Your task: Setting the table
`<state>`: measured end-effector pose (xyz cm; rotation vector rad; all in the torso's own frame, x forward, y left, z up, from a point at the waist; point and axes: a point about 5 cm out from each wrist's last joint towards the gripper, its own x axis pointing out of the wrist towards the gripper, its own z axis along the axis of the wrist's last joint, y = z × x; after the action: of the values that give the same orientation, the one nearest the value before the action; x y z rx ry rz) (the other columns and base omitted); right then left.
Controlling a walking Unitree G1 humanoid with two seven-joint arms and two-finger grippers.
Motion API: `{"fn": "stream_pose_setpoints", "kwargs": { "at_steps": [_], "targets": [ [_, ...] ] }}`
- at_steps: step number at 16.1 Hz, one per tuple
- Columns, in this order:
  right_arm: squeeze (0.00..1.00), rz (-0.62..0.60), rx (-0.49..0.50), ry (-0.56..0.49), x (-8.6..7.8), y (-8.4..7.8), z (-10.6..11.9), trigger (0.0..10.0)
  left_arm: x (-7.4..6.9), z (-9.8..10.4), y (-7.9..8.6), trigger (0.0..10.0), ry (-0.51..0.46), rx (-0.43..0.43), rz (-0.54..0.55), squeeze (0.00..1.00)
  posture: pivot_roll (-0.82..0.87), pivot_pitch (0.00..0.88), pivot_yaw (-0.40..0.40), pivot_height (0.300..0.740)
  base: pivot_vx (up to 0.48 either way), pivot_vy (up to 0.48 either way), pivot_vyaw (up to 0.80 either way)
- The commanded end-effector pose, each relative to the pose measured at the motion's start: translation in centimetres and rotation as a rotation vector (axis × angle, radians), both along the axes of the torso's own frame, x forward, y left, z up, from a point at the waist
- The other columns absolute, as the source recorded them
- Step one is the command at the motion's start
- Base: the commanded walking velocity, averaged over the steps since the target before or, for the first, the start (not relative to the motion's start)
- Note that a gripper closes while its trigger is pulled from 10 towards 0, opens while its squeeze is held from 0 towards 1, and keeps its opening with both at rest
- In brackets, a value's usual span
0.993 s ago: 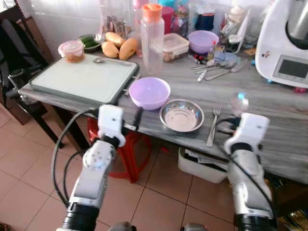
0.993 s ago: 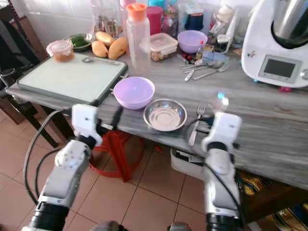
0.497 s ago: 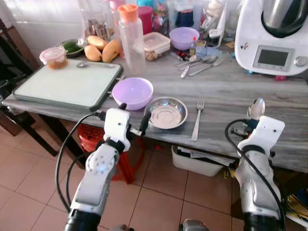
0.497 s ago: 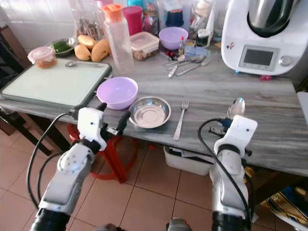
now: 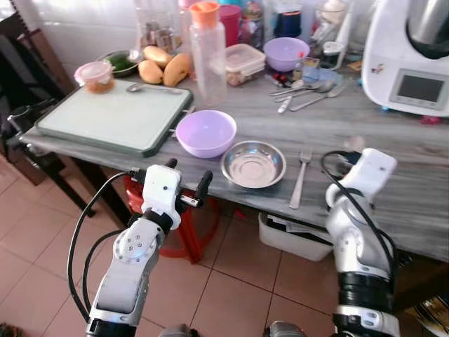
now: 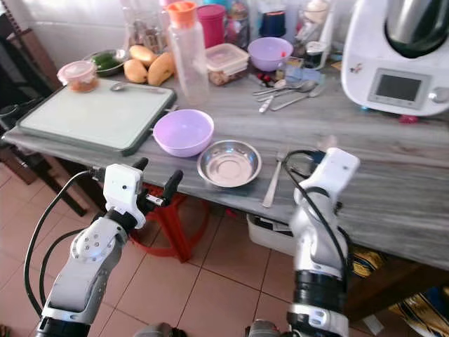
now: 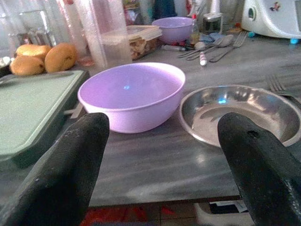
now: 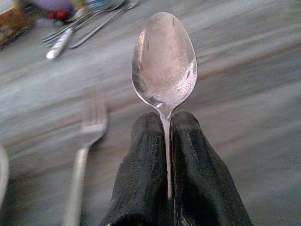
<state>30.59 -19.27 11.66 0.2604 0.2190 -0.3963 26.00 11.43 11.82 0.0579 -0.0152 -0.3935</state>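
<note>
My right gripper [image 8: 164, 120] is shut on the handle of a metal spoon [image 8: 164, 61], whose bowl points forward, just above the grey wooden table [image 5: 393, 147]. The spoon [image 5: 353, 144] is to the right of a fork [image 5: 300, 179] on the table. Left of the fork stand a steel dish [image 5: 253, 163] and a purple bowl [image 5: 205, 132]. My left gripper [image 5: 186, 184] is open, above and in front of the table's front edge, facing the purple bowl [image 7: 131, 94] and the steel dish [image 7: 240, 110].
A green cutting board [image 5: 112, 116] lies at the left, a clear bottle [image 5: 208, 53] behind the bowl, loose cutlery [image 5: 309, 95] and a second purple bowl [image 5: 287, 53] at the back. A white kitchen machine [image 5: 414, 56] stands back right. A red stool [image 5: 189, 228] and a white bin [image 5: 295, 237] sit under the table.
The camera has shifted. My right gripper, still shut on the spoon, has come closer to the fork than half a second ago. The left gripper stays open by the table edge.
</note>
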Motion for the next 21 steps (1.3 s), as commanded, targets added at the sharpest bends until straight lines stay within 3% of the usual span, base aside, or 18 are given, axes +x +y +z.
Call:
{"fn": "stream_pose_setpoints", "kwargs": {
  "at_steps": [1, 6, 21],
  "targets": [
    [0.00, 0.014, 0.007, 0.016, 0.4, 0.7, -0.1, 10.0, -0.2, 0.3, 0.2, 10.0, -0.002, 0.008, -0.002, 0.00, -0.01, 0.031, 0.080, 0.740, 0.000, 0.000, 0.00],
    [0.00, 0.009, -0.040, 0.099, 0.4, 0.7, -1.1, 10.0, -0.2, 0.4, 0.2, 10.0, 0.004, 0.014, -0.003, 0.00, -0.01, 0.028, 0.080, 0.740, 0.000, 0.000, 0.00],
    [0.00, 0.007, -0.035, 0.102, 1.7, 0.1, -1.3, 10.0, -0.4, 0.2, -0.1, 10.0, 0.029, 0.019, -0.015, 0.00, 0.00, 0.035, 0.076, 0.740, 0.000, 0.000, 0.00]
  ]
}}
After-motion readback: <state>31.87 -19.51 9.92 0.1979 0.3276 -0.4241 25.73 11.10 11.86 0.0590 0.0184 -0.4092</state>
